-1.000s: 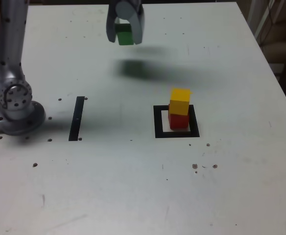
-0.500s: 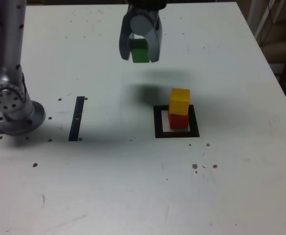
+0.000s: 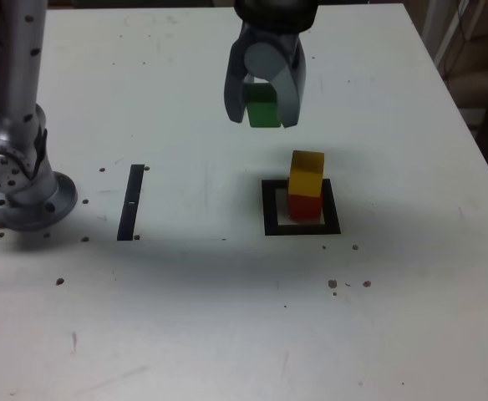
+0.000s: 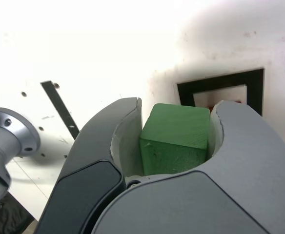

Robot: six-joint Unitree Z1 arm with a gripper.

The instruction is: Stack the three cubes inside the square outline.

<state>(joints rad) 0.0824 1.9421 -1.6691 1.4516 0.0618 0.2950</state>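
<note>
1. Carrying the green cube, the gripper is travelling across the counter toward the exterior view's right; a second ago it was hanging near the far edge, well to the left of the stack, and it is now arriving just above and slightly left of it.
2. Its jaws are staying clamped on the green cube, one on each side face, as the wrist view confirms; the cube's top face is showing between them.
3. Meanwhile the yellow cube is resting on the red cube, and both are standing unmoved inside the square outline, whose black frame and white centre are also appearing beyond the jaws in the wrist view.
4. Off to the exterior view's left, the thin black strip and the arm's base are lying well apart from the stack.
5. Judged from this, two of three cubes are placed, and the last one is nearing its spot. The transfer is likely entering its final stage: centring the green cube over the yellow one, lowering, then releasing.
6. Misalignment is the chief risk, since the yellow cube is sitting slightly askew on the red and a nudge could topple it.
</note>
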